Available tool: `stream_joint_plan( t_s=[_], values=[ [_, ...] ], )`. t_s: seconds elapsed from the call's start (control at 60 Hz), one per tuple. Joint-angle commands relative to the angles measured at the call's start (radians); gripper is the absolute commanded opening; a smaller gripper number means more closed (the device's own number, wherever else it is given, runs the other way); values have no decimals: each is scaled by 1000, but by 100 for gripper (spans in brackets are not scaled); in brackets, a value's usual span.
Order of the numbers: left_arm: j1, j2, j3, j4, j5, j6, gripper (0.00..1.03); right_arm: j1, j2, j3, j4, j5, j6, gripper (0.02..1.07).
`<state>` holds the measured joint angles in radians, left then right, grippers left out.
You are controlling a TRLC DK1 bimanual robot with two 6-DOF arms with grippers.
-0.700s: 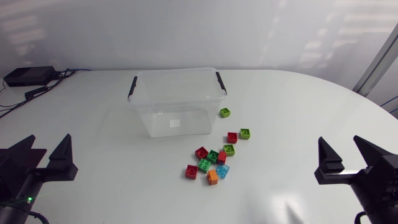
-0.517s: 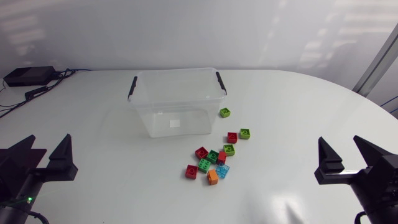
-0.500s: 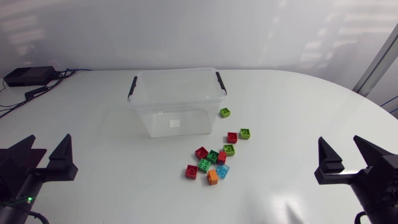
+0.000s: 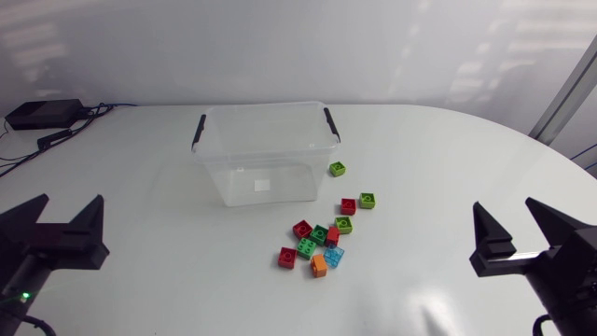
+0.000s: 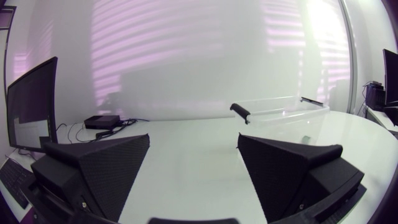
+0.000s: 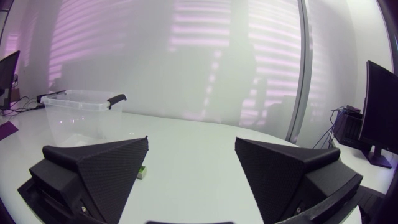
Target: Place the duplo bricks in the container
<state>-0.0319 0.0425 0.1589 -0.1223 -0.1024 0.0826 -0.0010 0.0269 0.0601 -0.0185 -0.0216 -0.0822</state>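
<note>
Table [image 4: 438, 168] bricks [image 4: 322, 239] unmoved; left tool [image 4: 66, 207] shifted back slightly

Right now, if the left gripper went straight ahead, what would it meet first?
Probably nothing: the left gripper faces bare table, passing between the container and a black box, though depth is unclear.

Bright, even light leaves faint shadows beside the bricks [image 4: 319, 234].

Loose duplo bricks [image 4: 318, 233] on the table [image 4: 140, 191] beside the clear container [image 4: 261, 183]
</note>
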Motion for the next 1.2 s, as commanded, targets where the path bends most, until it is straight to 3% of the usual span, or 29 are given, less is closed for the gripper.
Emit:
stream_joint_plan(
  t_s=[0.0, 0.25, 0.35, 0.417, 0.45, 0.55, 0.7, 0.9, 1.183],
  values=[
    [-25, 100, 148, -23, 6, -14, 99, 18, 82, 101, 14, 6, 19, 102],
    [-125, 462, 404, -148, -11, -66, 99, 16, 380, 293, 9, 20, 64, 102],
    [-207, 703, 542, -320, -46, -66, 99, 16, 481, 343, -17, 31, 102, 102],
    [-260, 907, 645, -459, -29, -63, 99, 10, 561, 376, -49, 31, 136, 102],
    [-273, 968, 668, -479, -20, -67, 99, 7, 596, 388, -63, 31, 151, 102],
    [-335, 1136, 696, -487, 63, -104, 97, -36, 694, 403, -100, -12, 190, 102],
    [-467, 1378, 777, -491, 66, -152, 96, -53, 805, 415, -195, -32, 213, 102],
    [-629, 1625, 955, -574, 67, -213, 96, -68, 843, 385, -216, -69, 217, 102],
    [-704, 1858, 1091, -536, 69, -254, 96, -166, 918, 380, -222, -202, 260, 102]
  ],
)
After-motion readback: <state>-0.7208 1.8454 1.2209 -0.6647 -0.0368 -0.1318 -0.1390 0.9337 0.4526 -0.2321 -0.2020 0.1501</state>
